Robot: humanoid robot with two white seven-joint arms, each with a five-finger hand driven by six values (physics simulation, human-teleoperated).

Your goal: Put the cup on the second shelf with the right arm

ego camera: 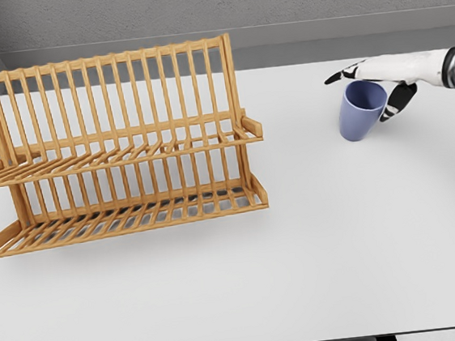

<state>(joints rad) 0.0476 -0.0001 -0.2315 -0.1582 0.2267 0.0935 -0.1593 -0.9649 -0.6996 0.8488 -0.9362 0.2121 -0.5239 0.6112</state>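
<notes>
blue cup (361, 110) sits on the white table (316, 242), far right, tilted a bit so its open mouth faces up and toward the camera. it is right under the right hand (381, 81). right arm enters from the right edge, white forearm with a dark wrist joint, lying roughly level over the cup's rim. the fingers (340, 75) reach past the cup's top to the left, stretched out with dark tips. a dark thumb or lower finger (398, 100) hangs down just beside the cup's right wall, looks like touching or nearly so. hand appears loose around the cup's top, but cannot tell if it really grips the cup or just hovers at it; contact at the rim is hidden by the hand itself.

well apart from the fingers, off to their left, stands a wooden rack (119, 149) with two slatted shelves and a tall slatted back. upper shelf (128, 155) is about level with the cup in the picture; lower shelf (127, 218) sits nearer the table surface. bare table lies between the fingers and the rack's right end. grey wall (275, 2) runs behind the table, beyond the hand. left arm does not show.
</notes>
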